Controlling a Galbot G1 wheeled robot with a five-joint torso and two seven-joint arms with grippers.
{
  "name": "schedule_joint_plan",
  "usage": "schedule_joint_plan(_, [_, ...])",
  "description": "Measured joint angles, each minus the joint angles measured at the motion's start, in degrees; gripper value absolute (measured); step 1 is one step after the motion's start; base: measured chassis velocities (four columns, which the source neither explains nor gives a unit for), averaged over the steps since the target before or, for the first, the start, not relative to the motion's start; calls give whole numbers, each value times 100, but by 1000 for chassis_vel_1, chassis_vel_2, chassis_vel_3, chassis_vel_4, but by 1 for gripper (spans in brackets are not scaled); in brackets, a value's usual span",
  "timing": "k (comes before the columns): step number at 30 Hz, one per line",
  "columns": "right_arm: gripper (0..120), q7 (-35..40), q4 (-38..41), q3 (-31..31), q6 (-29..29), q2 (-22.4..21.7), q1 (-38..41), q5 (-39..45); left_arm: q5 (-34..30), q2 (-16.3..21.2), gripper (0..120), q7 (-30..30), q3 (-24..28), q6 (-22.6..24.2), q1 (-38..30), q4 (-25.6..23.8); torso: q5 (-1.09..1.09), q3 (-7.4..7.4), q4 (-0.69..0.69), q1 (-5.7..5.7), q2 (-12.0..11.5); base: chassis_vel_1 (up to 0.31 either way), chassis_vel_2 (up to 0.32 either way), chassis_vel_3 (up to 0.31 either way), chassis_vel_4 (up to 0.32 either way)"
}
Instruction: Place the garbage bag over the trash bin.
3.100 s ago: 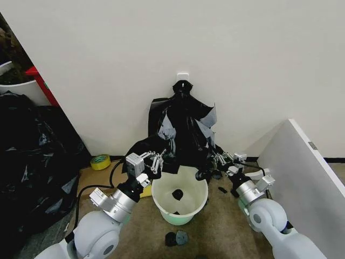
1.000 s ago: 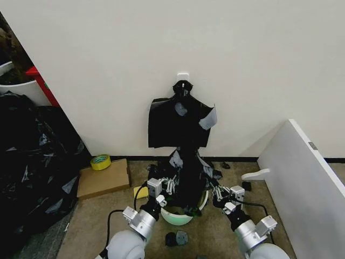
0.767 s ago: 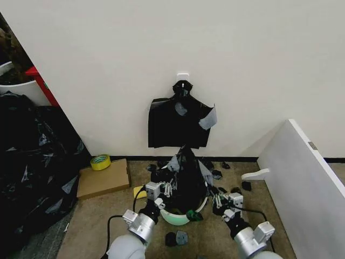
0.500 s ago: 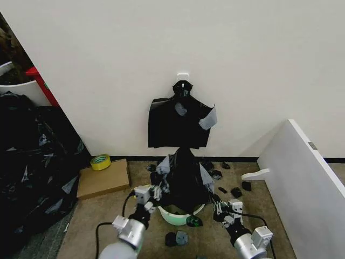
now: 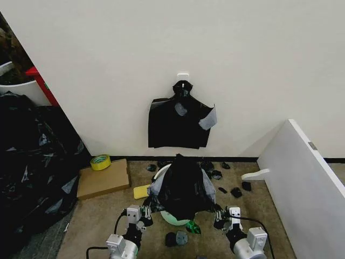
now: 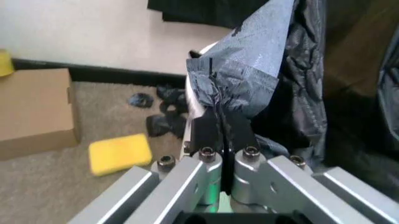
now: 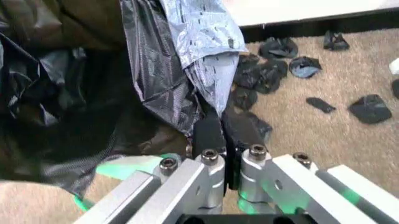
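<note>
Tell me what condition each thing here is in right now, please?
Garbage bag: draped over the bin, pinched at both sides.
Trash bin: upright, mostly covered.
Left gripper: shut on the bag's edge.
Right gripper: shut on the bag's edge.
Cardboard box: closed, on the floor.

The garbage bag [image 5: 183, 186] is thin black plastic, glossy and finely crinkled, greying where light strikes it. The trash bin [image 5: 173, 218] shows smooth pale plastic. Both the left end effector [image 6: 221, 133] and right end effector [image 7: 223, 133] are brushed silver metal with matt black pads. The floor [image 5: 108, 218] looks like rough carpet, perhaps felt.
</note>
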Motion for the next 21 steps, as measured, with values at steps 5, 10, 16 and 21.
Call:
schedule_joint_plan(5, [0, 31, -58, -22, -159, -7, -43, -146, -42, 256, 0, -82, -61, 136, 267, -177, 0, 0, 1, 0, 0, 0, 0, 0, 0])
schedule_joint_plan(10, [0, 110, -210, -60, -293, 57, -4, -356, -222, 553, 0, -242, -123, 412, 243, -165, 0, 1, 1, 0, 0, 0, 0, 0, 0])
schedule_joint_plan(16, [0, 154, -258, -55, -368, 56, -17, -441, -442, 756, 0, -381, -158, 701, 183, -212, 0, 1, 1, 0, 0, 0, 0, 0, 0])
schedule_joint_plan(21, [0, 127, -327, -90, -391, 28, -59, -622, -485, 840, 0, -429, -147, 935, 160, -204, 0, 0, 1, 0, 0, 0, 0, 0, 0])
